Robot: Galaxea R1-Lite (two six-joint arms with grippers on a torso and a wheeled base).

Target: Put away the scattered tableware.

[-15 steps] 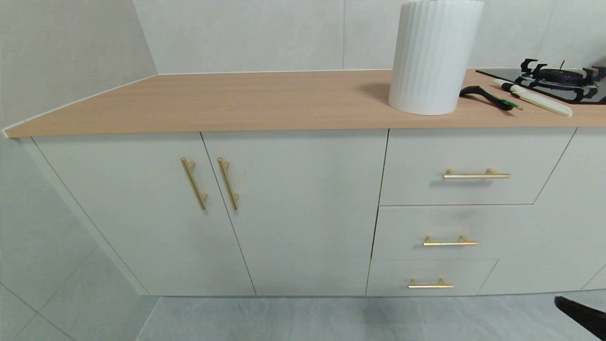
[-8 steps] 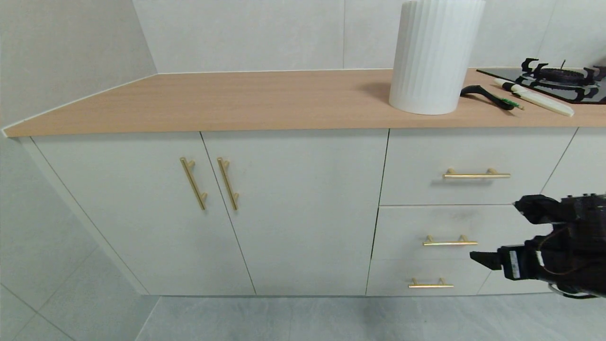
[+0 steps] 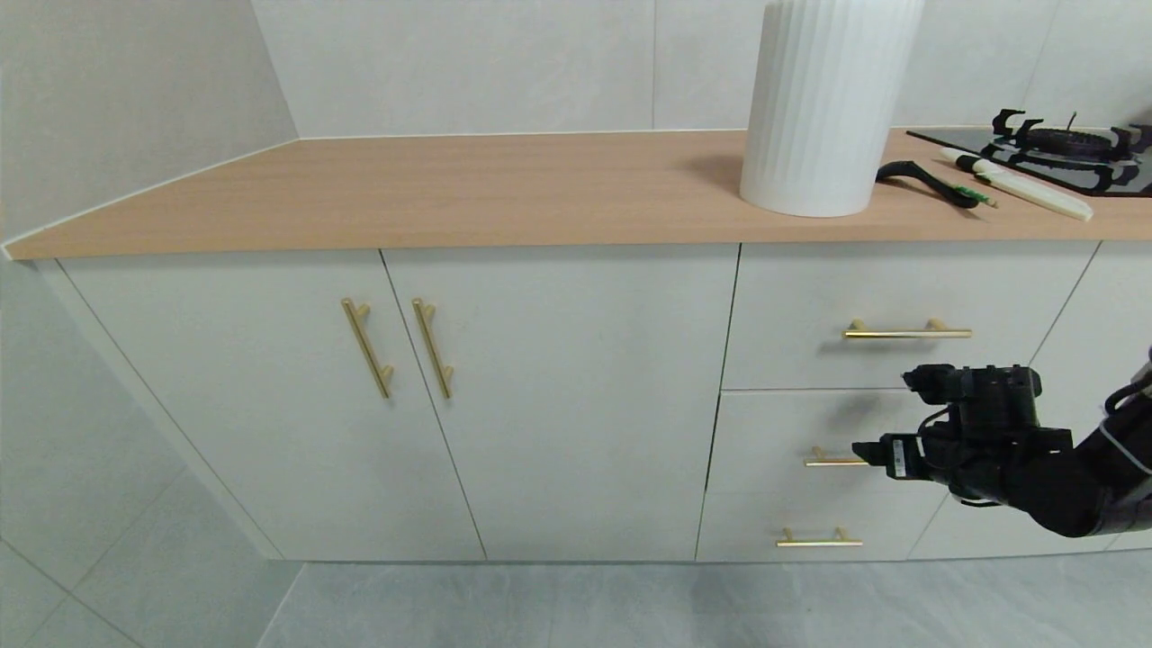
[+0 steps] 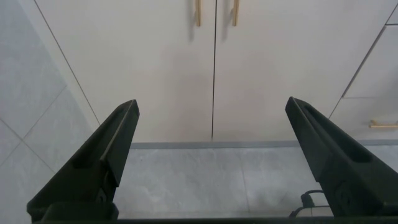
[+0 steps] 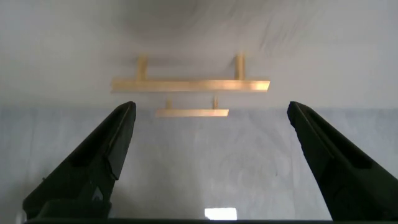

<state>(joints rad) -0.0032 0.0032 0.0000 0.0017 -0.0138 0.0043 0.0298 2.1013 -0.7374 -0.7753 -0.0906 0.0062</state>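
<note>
- Light brown wooden surface [image 3: 450, 193] tops a run of pale cabinets; a tall white ribbed cylindrical container [image 3: 823, 108] stands upright on it, towards the right.
- Task items: a black-handled utensil with a green tip [image 3: 927, 183] lies flat on the surface just beside the container's base. A long cream-coloured utensil [image 3: 1026, 191] lies beside it, its far end at the edge of the black gas hob [image 3: 1062, 148]. The exact kind of each utensil cannot be told at this range.
- Right gripper [image 3: 886, 414] is held in front of the drawer stack, level with the gold bar handle of the middle drawer [image 3: 832, 461]. Its jaws are spread wide and hold nothing.
- In the right wrist view, the right gripper [image 5: 210, 111] faces a gold bar, probably the middle drawer handle [image 5: 189, 84], with a smaller gold bar [image 5: 191, 112] below it.
- Left gripper [image 4: 211, 106] is low over the grey tiled floor [image 4: 186, 180], facing the two cabinet doors. Its jaws are parted and empty.
</note>
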